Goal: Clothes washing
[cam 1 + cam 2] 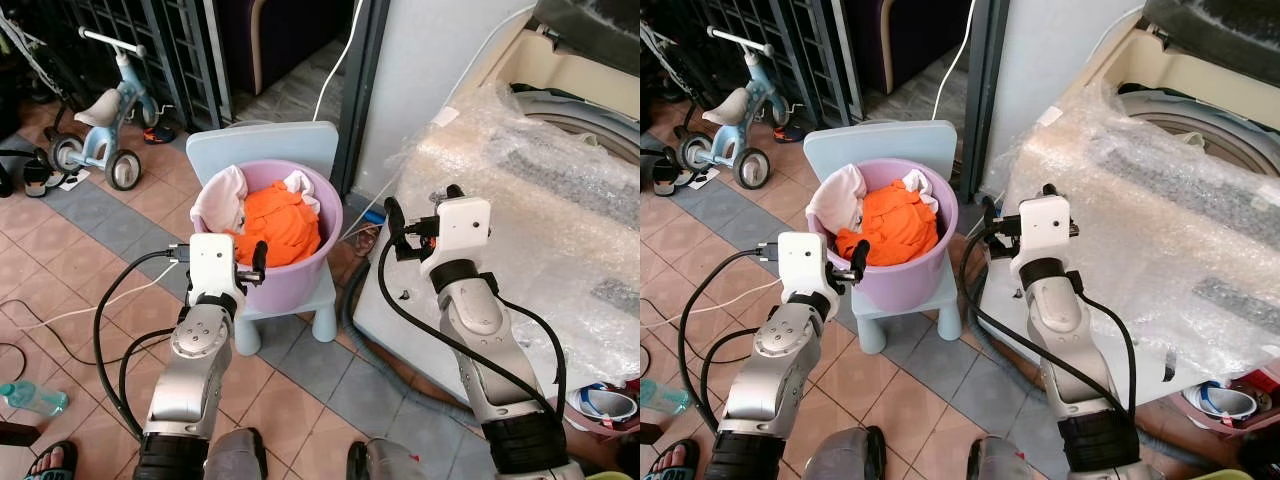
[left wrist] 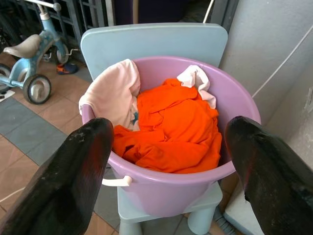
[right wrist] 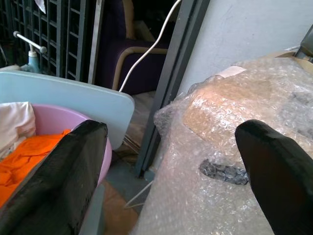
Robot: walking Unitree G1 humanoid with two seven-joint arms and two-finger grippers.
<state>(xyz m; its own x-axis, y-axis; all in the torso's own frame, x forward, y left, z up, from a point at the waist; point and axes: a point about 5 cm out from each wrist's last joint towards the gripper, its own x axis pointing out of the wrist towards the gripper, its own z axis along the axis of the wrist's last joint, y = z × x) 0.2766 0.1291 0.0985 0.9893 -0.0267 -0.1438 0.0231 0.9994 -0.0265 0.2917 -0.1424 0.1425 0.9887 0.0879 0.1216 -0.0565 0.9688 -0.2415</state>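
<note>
Our left hand (image 1: 258,262) hangs spread before the lilac plastic tub (image 1: 300,270) of orange and white clothes (image 1: 272,222) on the pale-blue plastic stool (image 1: 322,290); our right hand (image 1: 420,222) — also spread — nears the bubble-wrapped washing machine (image 1: 540,210). Nothing is loaded — everything remains, we judge.

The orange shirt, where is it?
The orange shirt lies in the purple tub on the small blue chair, beside pale clothes, ahead of the left gripper.
</note>
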